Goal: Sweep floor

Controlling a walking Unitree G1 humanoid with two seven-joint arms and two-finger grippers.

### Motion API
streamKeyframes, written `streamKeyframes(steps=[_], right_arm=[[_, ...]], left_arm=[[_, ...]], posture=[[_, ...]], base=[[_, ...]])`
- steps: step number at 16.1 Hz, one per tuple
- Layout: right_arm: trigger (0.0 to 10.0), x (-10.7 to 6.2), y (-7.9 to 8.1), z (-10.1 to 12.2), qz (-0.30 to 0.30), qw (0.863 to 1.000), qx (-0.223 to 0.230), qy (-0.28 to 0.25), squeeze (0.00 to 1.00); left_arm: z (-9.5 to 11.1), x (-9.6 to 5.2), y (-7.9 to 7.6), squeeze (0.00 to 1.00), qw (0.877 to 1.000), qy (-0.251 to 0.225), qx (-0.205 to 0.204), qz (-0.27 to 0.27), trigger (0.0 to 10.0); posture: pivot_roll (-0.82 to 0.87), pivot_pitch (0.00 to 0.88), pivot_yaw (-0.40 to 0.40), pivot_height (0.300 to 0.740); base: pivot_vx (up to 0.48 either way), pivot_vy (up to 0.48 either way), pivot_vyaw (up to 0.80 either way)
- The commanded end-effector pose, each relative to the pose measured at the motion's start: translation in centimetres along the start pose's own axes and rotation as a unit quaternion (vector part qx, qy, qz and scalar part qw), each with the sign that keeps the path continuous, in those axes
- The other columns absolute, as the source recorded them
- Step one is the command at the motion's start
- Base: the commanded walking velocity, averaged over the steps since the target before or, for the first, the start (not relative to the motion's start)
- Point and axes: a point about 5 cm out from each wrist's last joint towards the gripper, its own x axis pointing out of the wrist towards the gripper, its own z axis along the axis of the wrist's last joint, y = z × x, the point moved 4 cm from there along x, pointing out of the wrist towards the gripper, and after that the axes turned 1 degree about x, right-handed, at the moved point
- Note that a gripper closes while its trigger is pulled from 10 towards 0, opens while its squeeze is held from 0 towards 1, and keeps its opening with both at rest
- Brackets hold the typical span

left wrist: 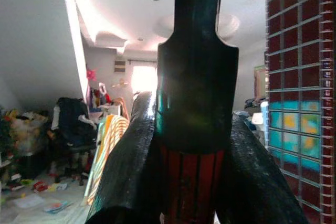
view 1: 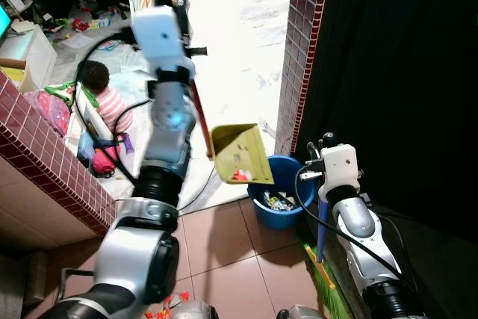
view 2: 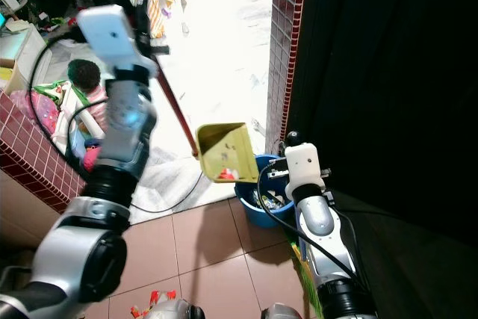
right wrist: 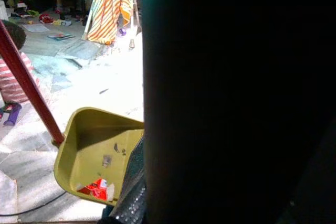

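Overhead, the left arm reaches up and forward, and its left pincer (left wrist: 191,129) is clamped on the dustpan handle (left wrist: 191,192), a red and black pole squeezed between both black fingers (left wrist: 126,171). That pole slants down to the yellow dustpan (view 1: 240,155), held tilted in the air just above the blue bucket (view 1: 280,214), with a red scrap (right wrist: 94,188) lying at its lower lip. The right arm is bent low beside the brick pillar (view 1: 302,42), its right pincer (view 1: 323,143) next to the blue broom handle (view 1: 321,233), whose green bristles (view 1: 327,285) rest on the floor; whether those fingers grip it I cannot tell, as a dark shape blocks most of the right wrist view. A child (view 1: 101,95) sits on the floor at the far left.
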Motion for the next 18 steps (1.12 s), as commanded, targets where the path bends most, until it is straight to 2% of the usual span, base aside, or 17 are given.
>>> streamKeyframes(steps=[1,2,4,7,9,12,14,15,17,18], right_arm=[[10.0,-0.1,-0.2,-0.4,0.001,1.0,-0.017,0.015,0.0],[10.0,-0.1,-0.2,-0.3,0.001,1.0,-0.017,0.015,0.0],[10.0,-0.8,-0.3,0.0,0.001,1.0,-0.021,0.009,0.0],[10.0,-2.0,-1.0,-0.1,-0.008,1.0,-0.028,0.012,0.0],[10.0,-2.7,-1.6,-0.4,-0.021,0.999,-0.03,0.019,0.0],[10.0,-2.8,-1.6,-0.1,-0.025,0.999,-0.029,0.018,0.0],[10.0,-2.7,-1.4,0.0,-0.021,0.999,-0.029,0.015,0.0],[10.0,-2.4,-1.1,0.1,-0.015,0.999,-0.031,0.012,0.0],[10.0,-2.0,-1.0,0.2,-0.012,0.999,-0.033,0.008,0.0],[10.0,-1.8,-1.0,0.3,-0.013,0.999,-0.033,0.006,0.0]], left_arm=[[2.7,0.9,-1.0,0.0,0.998,-0.064,0.003,-0.012,10.0],[2.9,0.8,-1.5,0.0,0.997,-0.073,0.006,-0.018,10.0],[2.8,-0.4,-4.0,0.0,0.993,-0.094,0.02,-0.072,10.0],[2.8,-1.5,-6.4,0.0,0.986,-0.114,0.032,-0.118,10.0],[3.2,-2.2,-8.5,0.0,0.98,-0.129,0.02,-0.152,10.0],[3.3,-3.5,-10.9,0.0,0.971,-0.135,0.005,-0.196,10.0],[3.0,-5.4,-12.6,0.0,0.959,-0.14,0.0,-0.246,10.0],[2.7,-7.2,-13.9,0.0,0.94,-0.155,0.018,-0.302,10.0],[2.1,-9.0,-14.6,0.0,0.917,-0.165,0.031,-0.362,10.0],[1.8,-10.0,-14.9,0.0,0.901,-0.168,0.035,-0.398,10.0]], posture=[[-0.17,0.0,0.075,0.74],[-0.18,0.0,0.075,0.74],[-0.22,0.004,0.077,0.74],[-0.26,0.02,0.096,0.74],[-0.28,0.024,0.11,0.74],[-0.28,0.024,0.11,0.74],[-0.27,0.024,0.114,0.74],[-0.26,0.021,0.113,0.74],[-0.25,0.016,0.115,0.74],[-0.24,0.013,0.116,0.74]], base=[[0.0,0.0,0.0],[0.0,0.0,0.0],[0.0,0.0,0.0],[0.0,0.0,0.0],[0.0,0.0,0.0],[0.0,0.0,0.0],[0.0,0.0,0.0],[0.0,0.0,0.0],[0.0,0.0,0.0],[0.0,0.0,0.0]])
